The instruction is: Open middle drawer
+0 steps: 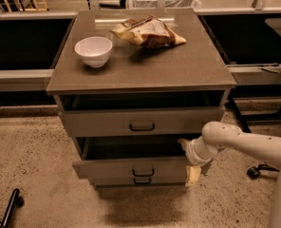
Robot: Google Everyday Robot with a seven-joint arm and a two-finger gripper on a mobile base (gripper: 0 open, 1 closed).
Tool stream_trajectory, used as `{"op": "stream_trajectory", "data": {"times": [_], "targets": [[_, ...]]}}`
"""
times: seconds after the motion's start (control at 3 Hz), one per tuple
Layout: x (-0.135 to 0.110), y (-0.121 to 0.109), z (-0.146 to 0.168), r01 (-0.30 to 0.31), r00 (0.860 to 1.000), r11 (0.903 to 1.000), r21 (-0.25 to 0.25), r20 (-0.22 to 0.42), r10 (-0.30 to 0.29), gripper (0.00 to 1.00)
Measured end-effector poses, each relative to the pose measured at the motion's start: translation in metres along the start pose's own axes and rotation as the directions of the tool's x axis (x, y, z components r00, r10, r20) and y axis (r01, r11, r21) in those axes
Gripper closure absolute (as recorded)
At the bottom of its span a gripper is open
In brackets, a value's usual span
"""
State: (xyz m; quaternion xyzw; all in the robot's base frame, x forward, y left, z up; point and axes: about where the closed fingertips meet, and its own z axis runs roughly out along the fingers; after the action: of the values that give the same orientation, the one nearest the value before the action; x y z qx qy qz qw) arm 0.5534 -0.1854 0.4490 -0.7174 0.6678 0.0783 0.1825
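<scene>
Gripper (188, 158), fingers (193, 175) spread, sits at the right end of the middle drawer (126, 166) — its handle (143, 172) lies at nine o'clock.

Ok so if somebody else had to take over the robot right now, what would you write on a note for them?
The gripper is low on the right, at the right end of the middle drawer front. The arm reaches in from the right.
The middle drawer is pulled partway out, with its dark inside showing above the front.
Done: the drawer is open partway.
Left: probably pull it wider, then back the gripper away.
On the cabinet: a white bowl and a snack bag, both away from the arm.
</scene>
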Motion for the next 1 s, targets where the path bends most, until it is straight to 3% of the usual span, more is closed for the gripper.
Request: {"op": "stream_trajectory", "data": {"times": [0.67,1.0], "targets": [[0.020,-0.005,0.024,-0.050,0.999,0.9984,-0.025,-0.012,0.049,0.42],[0.015,0.008,0.022,-0.042,0.999,0.9971,-0.063,0.004,0.042,0.53]]}}
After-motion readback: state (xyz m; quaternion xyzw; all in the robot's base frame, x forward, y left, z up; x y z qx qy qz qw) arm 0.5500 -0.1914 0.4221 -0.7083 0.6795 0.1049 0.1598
